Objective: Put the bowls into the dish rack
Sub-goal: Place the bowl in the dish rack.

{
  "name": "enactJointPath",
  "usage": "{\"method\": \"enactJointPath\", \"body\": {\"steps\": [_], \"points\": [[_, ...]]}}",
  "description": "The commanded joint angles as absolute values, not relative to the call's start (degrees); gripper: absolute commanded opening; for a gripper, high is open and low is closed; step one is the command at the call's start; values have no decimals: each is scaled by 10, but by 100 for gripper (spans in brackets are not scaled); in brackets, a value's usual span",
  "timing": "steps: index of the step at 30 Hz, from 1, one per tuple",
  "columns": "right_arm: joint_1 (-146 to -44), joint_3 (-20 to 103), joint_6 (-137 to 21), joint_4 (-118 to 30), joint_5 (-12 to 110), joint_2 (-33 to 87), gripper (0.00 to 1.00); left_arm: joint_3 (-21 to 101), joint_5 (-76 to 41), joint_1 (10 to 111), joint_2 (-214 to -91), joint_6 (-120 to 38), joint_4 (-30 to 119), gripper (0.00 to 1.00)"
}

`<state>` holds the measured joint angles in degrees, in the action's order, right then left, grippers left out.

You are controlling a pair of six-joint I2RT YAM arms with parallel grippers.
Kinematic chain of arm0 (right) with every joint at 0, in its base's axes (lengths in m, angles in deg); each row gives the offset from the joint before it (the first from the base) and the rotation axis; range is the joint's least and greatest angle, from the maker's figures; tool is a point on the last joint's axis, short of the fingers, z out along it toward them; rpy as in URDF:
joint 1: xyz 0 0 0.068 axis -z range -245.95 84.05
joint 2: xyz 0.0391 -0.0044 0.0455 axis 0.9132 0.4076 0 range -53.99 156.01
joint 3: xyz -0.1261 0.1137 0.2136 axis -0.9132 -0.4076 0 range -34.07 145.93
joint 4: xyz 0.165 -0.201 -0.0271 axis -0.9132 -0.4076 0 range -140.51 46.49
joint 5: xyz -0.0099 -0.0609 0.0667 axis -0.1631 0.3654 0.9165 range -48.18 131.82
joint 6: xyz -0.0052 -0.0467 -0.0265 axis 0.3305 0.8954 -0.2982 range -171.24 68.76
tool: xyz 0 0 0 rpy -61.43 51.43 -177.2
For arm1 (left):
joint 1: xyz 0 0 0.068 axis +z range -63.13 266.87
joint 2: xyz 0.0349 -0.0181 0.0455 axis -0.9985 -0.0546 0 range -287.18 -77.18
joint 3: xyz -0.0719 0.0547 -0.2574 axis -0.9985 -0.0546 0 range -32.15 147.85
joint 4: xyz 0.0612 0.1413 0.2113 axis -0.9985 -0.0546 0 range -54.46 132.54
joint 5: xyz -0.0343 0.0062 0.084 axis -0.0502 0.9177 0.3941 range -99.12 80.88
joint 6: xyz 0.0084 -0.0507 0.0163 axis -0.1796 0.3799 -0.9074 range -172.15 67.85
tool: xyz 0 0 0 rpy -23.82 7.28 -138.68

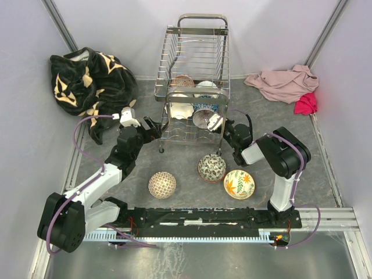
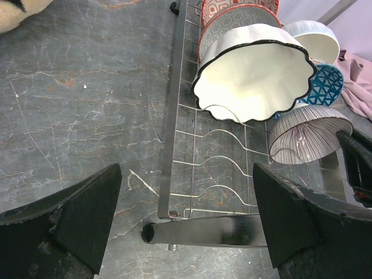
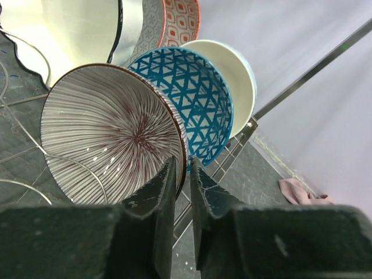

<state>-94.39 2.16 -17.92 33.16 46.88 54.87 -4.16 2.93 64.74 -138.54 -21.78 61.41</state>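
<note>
The dish rack [image 1: 195, 64] stands at the back middle, with several bowls on edge in its lower tier. My right gripper [image 3: 183, 165] is at the rack's front right, its jaws a narrow gap apart astride the rim of a brown-striped bowl [image 3: 104, 128], which leans against a blue-patterned bowl [image 3: 192, 87]. My left gripper [image 2: 186, 197] is wide open and holds nothing, hovering over the rack's front left foot, near a white scalloped bowl [image 2: 253, 75]. Three bowls sit on the table: a checked one [image 1: 162, 185], a patterned one [image 1: 211, 168], and a leaf-painted one [image 1: 239, 183].
A black and cream blanket [image 1: 84, 78] is heaped at the back left. A pink cloth [image 1: 285, 81] and a red cloth [image 1: 306, 103] lie at the back right. Pale walls close in both sides and the back.
</note>
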Motion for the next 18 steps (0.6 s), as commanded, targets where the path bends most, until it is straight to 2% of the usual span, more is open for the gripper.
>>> {"method": "enactJointPath", "body": {"steps": [1, 5, 12, 14, 18], "points": [[-960, 8, -179, 391, 506, 546, 30, -33, 20, 644, -1386, -227, 634, 99], [-959, 3, -196, 391, 496, 536, 50, -31, 22, 644, -1382, -227, 632, 99], [-960, 7, -310, 377, 375, 487, 72, -15, 35, 645, -1368, -238, 604, 99], [-959, 21, -357, 313, 335, 455, 76, -7, 42, 645, -1361, -242, 588, 99], [-957, 82, -443, 91, 304, 388, 77, -1, 41, 645, -1352, -239, 576, 99]]}}
